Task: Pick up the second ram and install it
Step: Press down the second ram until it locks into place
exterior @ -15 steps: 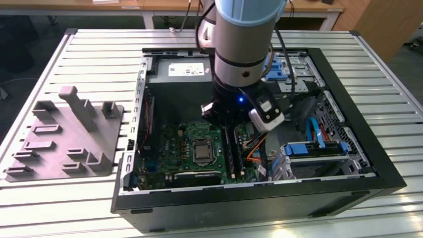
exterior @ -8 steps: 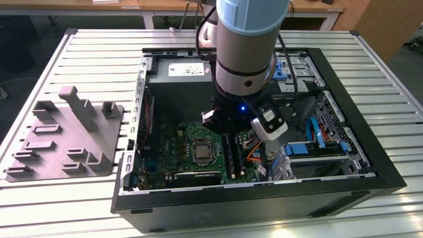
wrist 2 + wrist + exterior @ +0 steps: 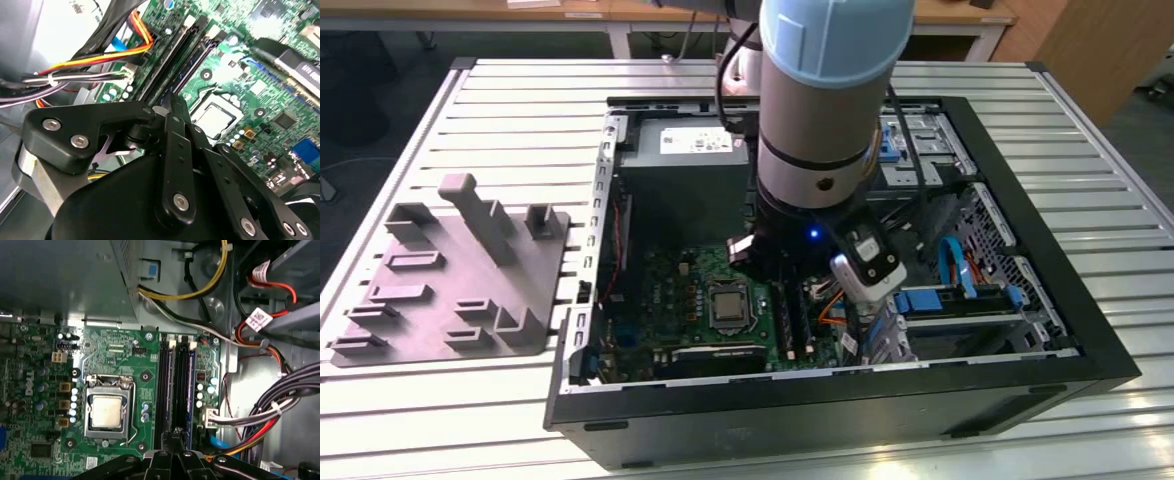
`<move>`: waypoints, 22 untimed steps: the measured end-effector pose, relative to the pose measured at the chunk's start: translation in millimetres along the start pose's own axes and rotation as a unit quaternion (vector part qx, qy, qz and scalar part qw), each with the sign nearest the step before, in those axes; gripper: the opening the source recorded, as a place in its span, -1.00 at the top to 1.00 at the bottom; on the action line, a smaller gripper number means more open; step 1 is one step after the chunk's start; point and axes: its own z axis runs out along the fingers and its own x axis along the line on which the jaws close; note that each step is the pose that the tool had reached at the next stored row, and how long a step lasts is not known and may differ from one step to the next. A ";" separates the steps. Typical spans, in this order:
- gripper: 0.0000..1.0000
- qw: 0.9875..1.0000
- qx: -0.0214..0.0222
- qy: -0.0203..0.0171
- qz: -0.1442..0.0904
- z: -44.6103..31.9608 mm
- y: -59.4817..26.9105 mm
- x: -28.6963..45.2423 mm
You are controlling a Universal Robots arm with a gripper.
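The second ram looks to be the long dark strip standing on edge in the bank of memory slots, just beside the processor socket. I can't say for certain whether it is fully seated. Its long axis runs along the slots, from the jaws toward the power supply end of the board. In the second wrist view the same strip stretches away from the fingertips toward white latches.

The gripper hangs right over the near end of that slot bank. Its jaws are drawn together into one narrow tip, as the second wrist view also shows. Whether that tip touches the stick's edge I cannot tell.

The green motherboard carries white lettering along its edge, and white tags with barcodes hang on the red cables; the print on these is too small to make out. A yellow cable loops above the slots.

In the exterior view the arm, grey with a pale blue cap, reaches down into the open black computer case, which lies flat. The power supply inside it bears a white label. The case rests on a ribbed metal surface, with a grey plastic fixture of upright posts just beside it on the exterior view's left. Wooden desks stand behind.
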 end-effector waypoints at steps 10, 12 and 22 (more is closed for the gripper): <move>0.80 1.000 0.000 0.000 0.004 6.4 -7.1 0.6; 0.80 1.000 0.000 0.000 0.005 7.5 -10.2 0.8; 0.80 1.000 0.000 0.000 0.007 13.8 -13.5 0.7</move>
